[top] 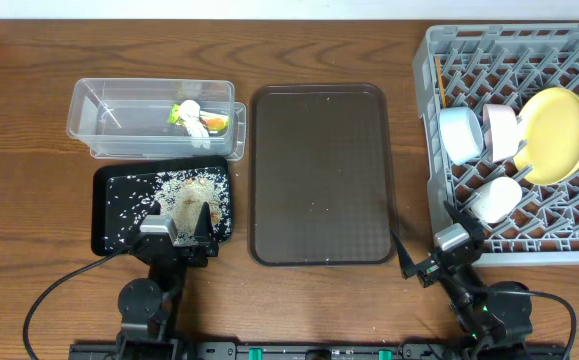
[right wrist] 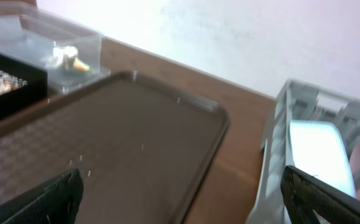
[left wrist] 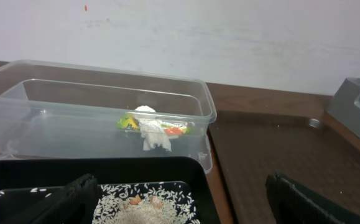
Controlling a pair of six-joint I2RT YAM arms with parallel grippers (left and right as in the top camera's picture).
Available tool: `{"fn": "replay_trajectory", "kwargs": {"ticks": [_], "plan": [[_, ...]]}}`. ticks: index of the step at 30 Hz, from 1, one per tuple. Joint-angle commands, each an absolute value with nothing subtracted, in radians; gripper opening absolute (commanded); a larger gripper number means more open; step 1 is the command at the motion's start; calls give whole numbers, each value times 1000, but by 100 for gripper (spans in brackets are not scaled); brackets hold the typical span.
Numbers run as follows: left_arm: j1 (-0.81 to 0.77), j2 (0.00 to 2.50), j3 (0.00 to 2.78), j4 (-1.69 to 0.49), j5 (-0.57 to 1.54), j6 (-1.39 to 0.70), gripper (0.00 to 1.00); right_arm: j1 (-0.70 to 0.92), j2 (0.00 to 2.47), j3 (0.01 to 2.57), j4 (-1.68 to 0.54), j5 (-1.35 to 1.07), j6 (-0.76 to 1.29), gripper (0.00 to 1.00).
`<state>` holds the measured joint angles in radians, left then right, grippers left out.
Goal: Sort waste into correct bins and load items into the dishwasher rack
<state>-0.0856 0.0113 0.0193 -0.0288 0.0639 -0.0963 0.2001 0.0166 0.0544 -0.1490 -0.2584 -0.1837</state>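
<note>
Left hand [left wrist: 180, 198] spread wide, empty, at black tray [left wrist: 18, 171] near edge, right hand [right wrist: 186, 199] spread wide, empty

The clear tub [top: 119, 110] sits at far left, holding the green wrapper [left wrist: 127, 122] and crumpled tissue [left wrist: 152, 127] together near its right end. Just in front of it, the black tray [top: 97, 215] carries rice scraps [top: 191, 192], heaped toward its right side and scattered leftward. At right, the grey rack [top: 529, 50] holds the light blue bowl [top: 460, 133], pale pink bowl [top: 502, 128] and yellow plate [top: 554, 135] on edge in a row, the white cup [top: 496, 198] nearer, and the chopsticks [top: 440, 80] by its left wall
</note>
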Motion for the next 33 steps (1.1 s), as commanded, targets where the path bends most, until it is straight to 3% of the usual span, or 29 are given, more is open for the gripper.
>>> {"fn": "replay_trajectory", "kwargs": {"ticks": [1, 33], "plan": [[-80, 6, 4, -64, 68, -86, 88, 188, 5, 17, -74, -259, -165, 99], [-80, 6, 4, -64, 68, -86, 88, 190, 6, 5, -49, -259, -165, 99]]}}
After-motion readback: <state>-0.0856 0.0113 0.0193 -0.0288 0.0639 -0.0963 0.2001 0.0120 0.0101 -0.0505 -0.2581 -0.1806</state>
